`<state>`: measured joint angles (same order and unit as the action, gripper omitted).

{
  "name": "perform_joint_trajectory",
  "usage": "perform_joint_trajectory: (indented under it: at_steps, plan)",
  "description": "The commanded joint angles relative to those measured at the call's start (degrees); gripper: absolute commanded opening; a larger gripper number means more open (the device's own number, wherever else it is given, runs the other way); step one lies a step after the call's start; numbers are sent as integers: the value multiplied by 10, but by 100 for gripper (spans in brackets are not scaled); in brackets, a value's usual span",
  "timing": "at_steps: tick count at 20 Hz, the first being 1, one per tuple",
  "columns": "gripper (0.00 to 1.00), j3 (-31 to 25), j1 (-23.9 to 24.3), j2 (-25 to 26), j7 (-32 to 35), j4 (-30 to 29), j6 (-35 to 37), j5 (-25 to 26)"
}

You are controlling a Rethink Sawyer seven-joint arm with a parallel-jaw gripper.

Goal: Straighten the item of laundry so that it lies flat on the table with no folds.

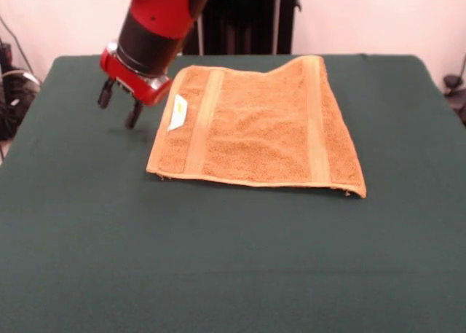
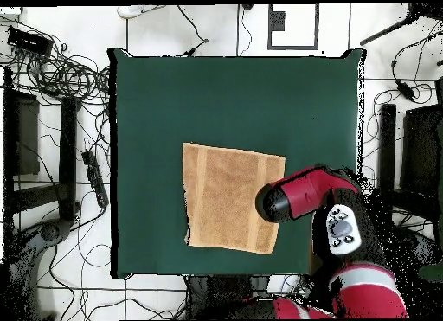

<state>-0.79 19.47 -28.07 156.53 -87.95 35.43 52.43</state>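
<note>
The orange-tan towel (image 1: 255, 125) lies spread on the dark green table (image 1: 233, 260), with two paler bands and a white label (image 1: 178, 113) near its left edge. Its far right part looks slightly raised and its near right corner curls a little. In the overhead view the towel (image 2: 227, 196) lies near the table's (image 2: 173, 93) middle. My gripper (image 1: 119, 103) hangs just left of the towel's far left corner, above the table, its two dark fingers apart and empty. In the overhead view the red arm (image 2: 303, 192) covers the towel's right edge and hides the gripper's fingers.
Cables and dark equipment (image 2: 60, 84) lie on the floor round the table. The robot's pedestal (image 2: 346, 274) stands at the table's bottom middle in the overhead view. A dark stand (image 1: 247, 16) rises behind the table's far edge.
</note>
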Motion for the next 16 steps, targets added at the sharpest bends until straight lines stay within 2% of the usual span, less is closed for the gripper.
perform_joint_trajectory:
  at_steps: [1, 10, 16]
  plan:
    - [100, -107, -8, -46, -199, -74, 95, -76]
    - [100, -133, -3, -64, -193, -90, 112, -87]
    - [100, -141, -2, -55, -154, -93, 71, -70]
